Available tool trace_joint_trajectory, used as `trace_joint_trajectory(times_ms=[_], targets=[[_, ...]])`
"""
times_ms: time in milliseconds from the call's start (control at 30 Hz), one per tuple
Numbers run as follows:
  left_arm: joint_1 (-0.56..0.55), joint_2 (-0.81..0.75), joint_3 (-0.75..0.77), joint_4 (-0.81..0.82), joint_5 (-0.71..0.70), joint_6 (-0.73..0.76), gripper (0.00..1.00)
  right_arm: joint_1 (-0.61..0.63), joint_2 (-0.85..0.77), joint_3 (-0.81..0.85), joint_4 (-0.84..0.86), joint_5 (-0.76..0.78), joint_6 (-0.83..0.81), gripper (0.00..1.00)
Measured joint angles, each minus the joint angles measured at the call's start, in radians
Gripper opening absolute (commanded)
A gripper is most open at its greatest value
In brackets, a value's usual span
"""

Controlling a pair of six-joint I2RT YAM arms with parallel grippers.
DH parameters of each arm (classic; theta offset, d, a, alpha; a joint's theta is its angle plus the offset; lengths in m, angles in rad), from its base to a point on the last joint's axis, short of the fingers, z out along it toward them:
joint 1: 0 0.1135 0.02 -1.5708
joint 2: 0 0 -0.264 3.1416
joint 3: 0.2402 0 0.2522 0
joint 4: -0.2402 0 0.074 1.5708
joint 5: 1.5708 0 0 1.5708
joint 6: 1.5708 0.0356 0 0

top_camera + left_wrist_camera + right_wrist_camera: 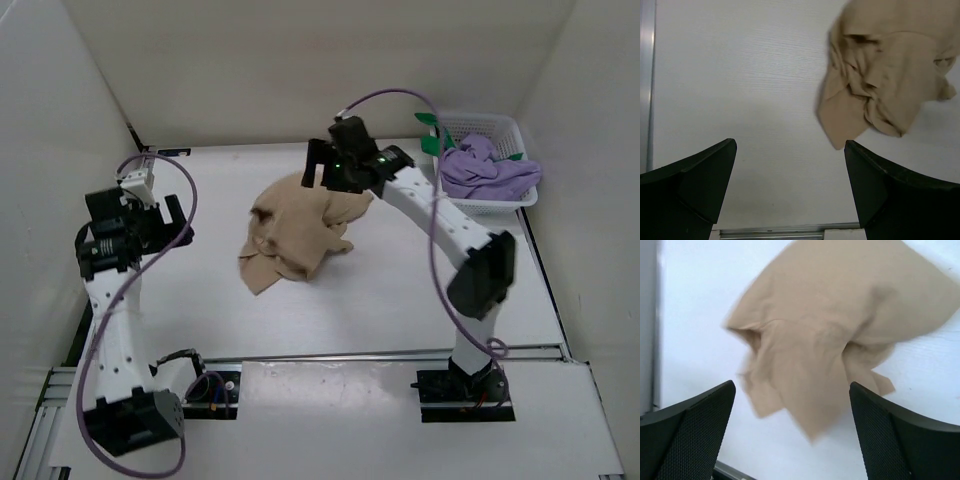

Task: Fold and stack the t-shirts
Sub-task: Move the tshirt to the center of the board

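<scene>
A white plastic mesh basket (pixel 485 124) sits in the far right corner of the white table (pixel 330 310). Plain white walls (pixel 300 70) stand along the table's far, left and right edges. A metal rail (pixel 380 355) runs along the table's near edge.

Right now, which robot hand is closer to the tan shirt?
Right. The right gripper hangs open high above the far edge of the tan shirt; the left gripper sits off to its left, apart.
</scene>
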Motion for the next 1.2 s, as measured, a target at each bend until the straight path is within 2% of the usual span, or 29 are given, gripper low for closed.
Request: trace_joint_trajectory(times_ms=[100, 200, 267, 300, 367, 400, 500, 667, 933, 967, 1000, 1100, 1167, 1200], targets=[[-0.008, 0.145, 0.077, -0.029, 0.020, 0.000, 1.00, -0.005, 0.184, 0.183, -0.117, -0.026, -0.017, 0.99], [-0.059, 0.208, 0.072, -0.042, 0.008, -0.002, 1.00, -0.025, 0.143, 0.111, -0.136, -0.042, -0.039, 0.96], [-0.139, 0.216, 0.050, -0.032, -0.016, -0.002, 1.00, -0.059, 0.048, -0.025, -0.121, -0.071, -0.042, 0.89], [-0.189, 0.219, 0.038, -0.027, -0.037, -0.002, 1.00, -0.085, -0.003, -0.098, -0.105, -0.092, -0.040, 0.79], [-0.276, 0.240, 0.012, -0.005, -0.074, 0.000, 1.00, -0.140, -0.064, -0.193, -0.100, -0.138, -0.037, 0.71], [-0.312, 0.267, -0.003, 0.003, -0.084, 0.000, 1.00, -0.169, -0.074, -0.220, -0.093, -0.155, -0.032, 0.63], [-0.341, 0.380, -0.042, 0.039, -0.118, 0.000, 1.00, -0.214, -0.033, -0.247, -0.075, -0.196, -0.033, 0.53], [-0.362, 0.551, -0.114, 0.087, -0.179, -0.001, 1.00, -0.202, 0.131, -0.249, -0.020, -0.295, -0.031, 0.55], [-0.470, 0.641, -0.201, 0.142, -0.265, 0.000, 0.98, -0.182, 0.321, -0.187, 0.010, -0.347, -0.027, 0.66], [-0.478, 0.660, -0.203, 0.150, -0.275, 0.000, 0.95, -0.179, 0.333, -0.182, 0.011, -0.343, -0.032, 0.66], [-0.483, 0.682, -0.203, 0.160, -0.282, 0.000, 0.87, -0.176, 0.345, -0.179, 0.013, -0.337, -0.035, 0.66], [-0.484, 0.689, -0.195, 0.165, -0.284, -0.001, 0.73, -0.172, 0.385, -0.151, 0.005, -0.327, -0.039, 0.65], [-0.484, 0.692, -0.192, 0.171, -0.282, -0.003, 0.60, -0.170, 0.401, -0.124, 0.006, -0.320, -0.043, 0.61], [-0.485, 0.694, -0.190, 0.172, -0.281, -0.002, 0.55, -0.169, 0.409, -0.116, 0.008, -0.319, -0.045, 0.53]])
